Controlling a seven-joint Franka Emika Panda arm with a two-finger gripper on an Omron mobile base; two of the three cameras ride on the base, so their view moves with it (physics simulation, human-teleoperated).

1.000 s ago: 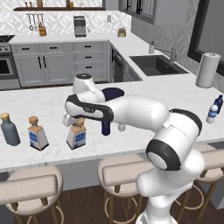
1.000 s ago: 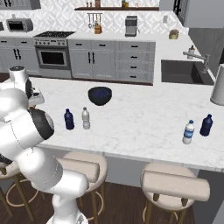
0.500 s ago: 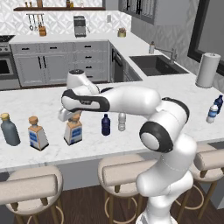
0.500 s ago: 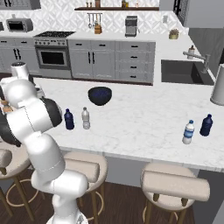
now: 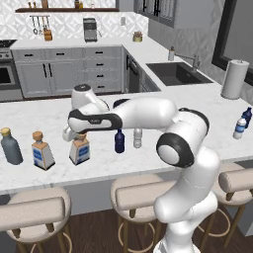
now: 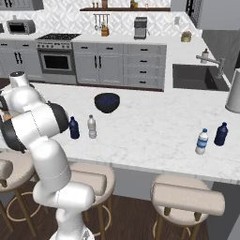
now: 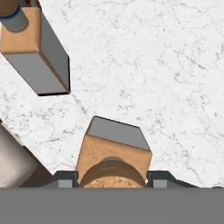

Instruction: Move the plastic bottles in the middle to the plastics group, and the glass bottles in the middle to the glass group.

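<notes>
Clamped on the cork of the square glass bottle (image 5: pixel 79 149), the two jaws sit one on each side of the stopper, as the hand view shows, with the bottle's shoulders spreading out below them. The gripper (image 5: pixel 79 136) comes straight down from above, which makes sense: the cork is the narrowest part and the easiest to pinch. The bottle stands upright on the white marble counter (image 5: pixel 163 148), or just off it; I cannot tell which.

It is already close to where it belongs. Just to its left are the other corked square bottle (image 5: pixel 41 151) and the rounded grey-blue bottle (image 5: pixel 10 146), the glass pair. So the glass half of the job looks nearly done; a release should finish it.

Behind the arm, the navy bottle (image 5: pixel 119 141) and the clear white-capped bottle (image 5: pixel 138 138) wait side by side in the middle. Their mates, a clear banded bottle (image 6: pixel 202 141) and a dark blue one (image 6: pixel 221 134), stand well apart at the far right end.
</notes>
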